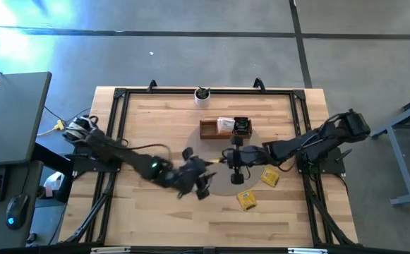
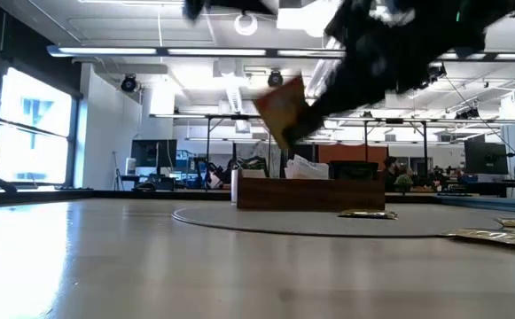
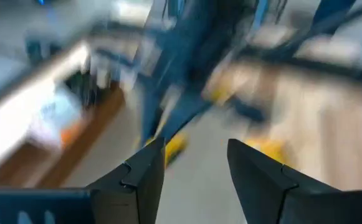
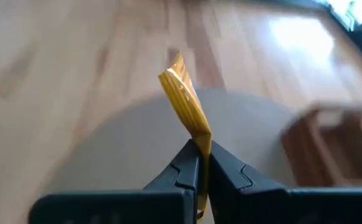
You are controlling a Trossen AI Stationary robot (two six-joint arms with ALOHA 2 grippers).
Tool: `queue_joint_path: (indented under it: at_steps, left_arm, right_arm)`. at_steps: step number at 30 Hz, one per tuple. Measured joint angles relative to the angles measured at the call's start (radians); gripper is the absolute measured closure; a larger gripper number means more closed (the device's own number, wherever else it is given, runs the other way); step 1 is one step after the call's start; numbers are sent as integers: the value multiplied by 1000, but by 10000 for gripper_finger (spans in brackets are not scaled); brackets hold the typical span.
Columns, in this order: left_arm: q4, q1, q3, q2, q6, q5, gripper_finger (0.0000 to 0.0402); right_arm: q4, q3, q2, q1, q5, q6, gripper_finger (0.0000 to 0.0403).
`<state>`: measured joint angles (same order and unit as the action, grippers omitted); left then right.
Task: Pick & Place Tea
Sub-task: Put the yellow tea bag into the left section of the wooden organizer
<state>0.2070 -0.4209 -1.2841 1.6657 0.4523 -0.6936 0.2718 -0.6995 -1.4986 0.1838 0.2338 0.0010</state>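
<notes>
Up above the round grey mat, the right gripper pinches one yellow tea sachet by its edge. Its two fingers are squeezed tight on it. The sachet hangs in the air and is not touching the table. It looks bent and tilted. In the low view it shows as an orange-yellow square held high, in front of the brown wooden tray.

The left gripper is close by, over the near edge of the mat. Its fingers are spread apart with nothing between them.

Three more yellow sachets lie flat on the table. One is on the mat, one is by the edge of the mat and the other is a bit nearer the front. The tray sits at the back of the mat and holds some sachets. A small white pot with a plant stands at the far edge of the table.
</notes>
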Motion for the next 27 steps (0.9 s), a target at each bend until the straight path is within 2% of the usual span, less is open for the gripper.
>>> queue_joint_path:
  at_steps: [2,4,7,9,12,14,17,19,22,27]
  left_arm:
    - [21,-45,-14,-22,-11,-86,229]
    - [87,-87,-7,-42,-8,-185,229]
    - [174,-119,-13,-68,125,-298,229]
    - [285,-156,-9,-108,242,-343,229]
    - [361,-203,-12,-147,325,-426,229]
    - [365,-219,-3,-148,336,-473,229]
    - [367,-213,5,-149,303,-487,229]
    - [349,-180,1,-155,277,-443,229]
    - [261,-92,4,-145,211,-309,229]
    - [-10,42,7,-80,-83,-5,229]
  right_arm:
    - [68,48,0,-13,-41,29,395]
    - [236,94,14,-17,-86,49,397]
    - [479,169,40,-30,-148,50,391]
    - [618,226,61,-48,-180,53,384]
    - [907,306,89,-68,-213,95,382]
    - [1075,351,87,-73,-229,104,387]
    - [1240,404,85,-73,-235,104,396]
    - [1295,417,87,-73,-240,99,397]
    - [1280,398,84,-72,-247,96,387]
    - [1267,353,85,-72,-331,88,382]
